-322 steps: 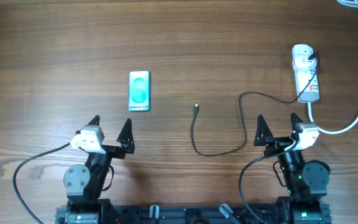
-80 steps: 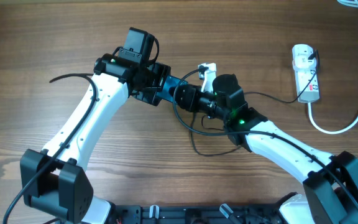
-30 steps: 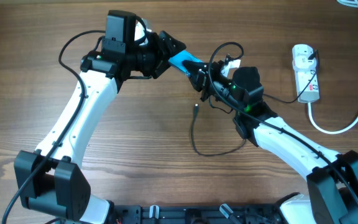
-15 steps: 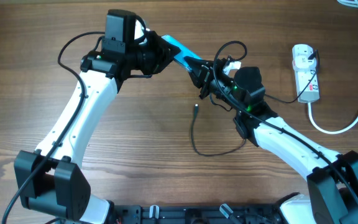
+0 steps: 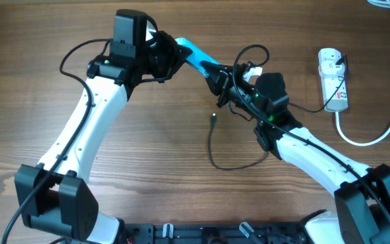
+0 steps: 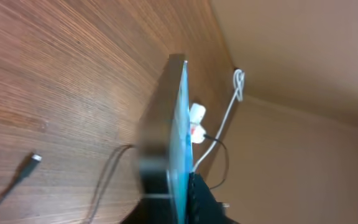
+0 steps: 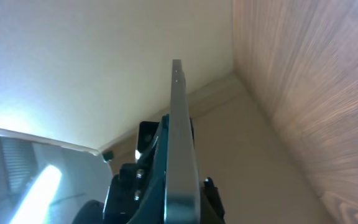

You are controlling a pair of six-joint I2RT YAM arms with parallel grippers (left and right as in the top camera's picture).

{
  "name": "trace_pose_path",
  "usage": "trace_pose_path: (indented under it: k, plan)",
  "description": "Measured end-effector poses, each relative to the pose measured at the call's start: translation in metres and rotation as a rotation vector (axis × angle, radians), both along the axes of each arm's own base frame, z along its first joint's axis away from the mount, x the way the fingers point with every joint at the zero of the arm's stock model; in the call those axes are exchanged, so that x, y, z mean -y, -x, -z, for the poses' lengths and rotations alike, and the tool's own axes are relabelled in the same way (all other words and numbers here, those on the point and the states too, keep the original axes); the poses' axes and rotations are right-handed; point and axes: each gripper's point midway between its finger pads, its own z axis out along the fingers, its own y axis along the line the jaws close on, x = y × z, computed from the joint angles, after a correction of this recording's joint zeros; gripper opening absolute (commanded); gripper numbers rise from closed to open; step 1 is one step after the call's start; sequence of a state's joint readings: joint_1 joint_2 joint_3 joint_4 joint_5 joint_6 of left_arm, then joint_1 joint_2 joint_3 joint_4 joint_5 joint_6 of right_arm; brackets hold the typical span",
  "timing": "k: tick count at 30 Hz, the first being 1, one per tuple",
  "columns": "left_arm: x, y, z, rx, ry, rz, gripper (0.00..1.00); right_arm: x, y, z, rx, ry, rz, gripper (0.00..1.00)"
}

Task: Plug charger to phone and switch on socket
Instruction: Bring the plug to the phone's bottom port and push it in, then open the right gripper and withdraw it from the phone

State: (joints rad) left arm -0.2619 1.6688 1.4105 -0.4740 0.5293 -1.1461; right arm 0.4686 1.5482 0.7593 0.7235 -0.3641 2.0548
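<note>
The phone (image 5: 193,55) hangs above the table, tilted, its light blue face showing between my two arms. My left gripper (image 5: 175,54) is shut on its upper left end and my right gripper (image 5: 217,73) is shut on its lower right end. The left wrist view has the phone (image 6: 180,124) edge-on, rising from my left gripper (image 6: 182,199). Seen from the right wrist, the phone (image 7: 180,143) is a thin edge in my right gripper (image 7: 182,199). The charger's metal tip (image 5: 212,117) lies on the wood below, its black cable (image 5: 232,163) looping right. The socket (image 5: 333,80) lies at the far right.
A thick white cord (image 5: 378,135) runs from the socket along the right edge of the table. The charger's black plug sits in the socket's top end. Both arms cross the middle of the wooden table (image 5: 59,41).
My left gripper's jaws have closed onto the phone's upper end. The right gripper has closed on its lower end, and the phone has been lifted off the table.
</note>
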Motion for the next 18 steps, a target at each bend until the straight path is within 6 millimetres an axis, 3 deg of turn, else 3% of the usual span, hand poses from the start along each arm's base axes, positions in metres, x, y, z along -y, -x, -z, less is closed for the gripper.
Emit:
trace_pose_path:
  k: [2,12,15,18]
  plan:
    - [0.000,0.000,-0.004,-0.010,0.018,-0.017,0.04,0.000,0.000,-0.003,0.001,-0.015,0.000,0.08]
    - [-0.005,0.003,0.003,0.002,-0.044,0.000,0.04,-0.002,0.003,-0.001,0.063,0.052,-0.024,0.62]
    - [-0.010,0.006,0.010,0.022,-0.098,0.042,0.04,-0.003,0.005,0.015,0.081,0.159,-0.041,0.76]
    - [-0.023,0.009,0.017,0.053,-0.166,0.093,0.04,0.002,0.009,0.042,0.092,0.320,-0.072,0.82]
